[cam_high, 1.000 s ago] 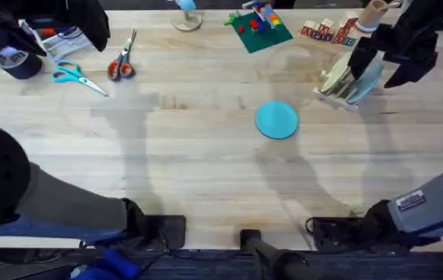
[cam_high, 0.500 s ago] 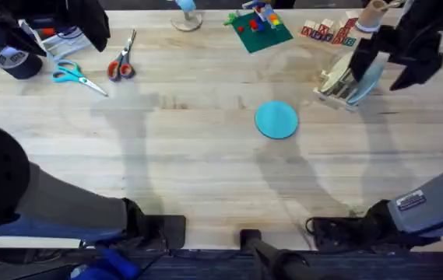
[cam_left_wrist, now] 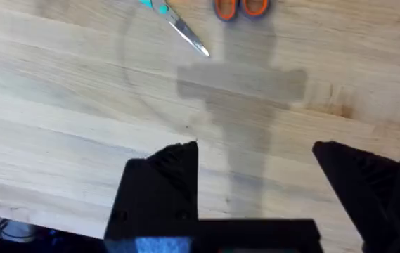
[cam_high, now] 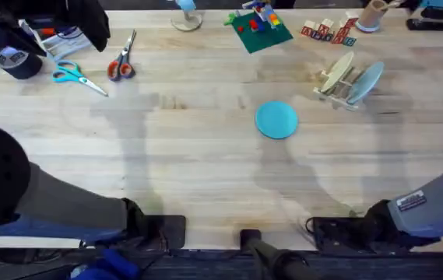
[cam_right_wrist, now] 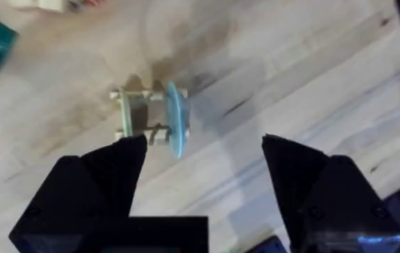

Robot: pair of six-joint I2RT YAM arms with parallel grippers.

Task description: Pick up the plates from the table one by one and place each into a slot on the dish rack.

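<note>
Right hand point(cam_right_wrist: 200, 158) hangs with fingers apart, empty, above the dish rack point(cam_right_wrist: 138, 116), where the pale blue plate point(cam_right_wrist: 177, 119) stands edge-on. Left hand point(cam_left_wrist: 256, 165) also gapes. The teal plate point(cam_high: 276, 120) lies mid-tabletop point(cam_high: 205, 171), open wood around.

Along the far edge I see teal-handled scissors point(cam_high: 77, 76), orange-handled scissors point(cam_high: 123, 61), a tape roll point(cam_high: 19, 62), a green baseplate with bricks point(cam_high: 257, 25) and lettered wooden blocks point(cam_high: 328, 32).
</note>
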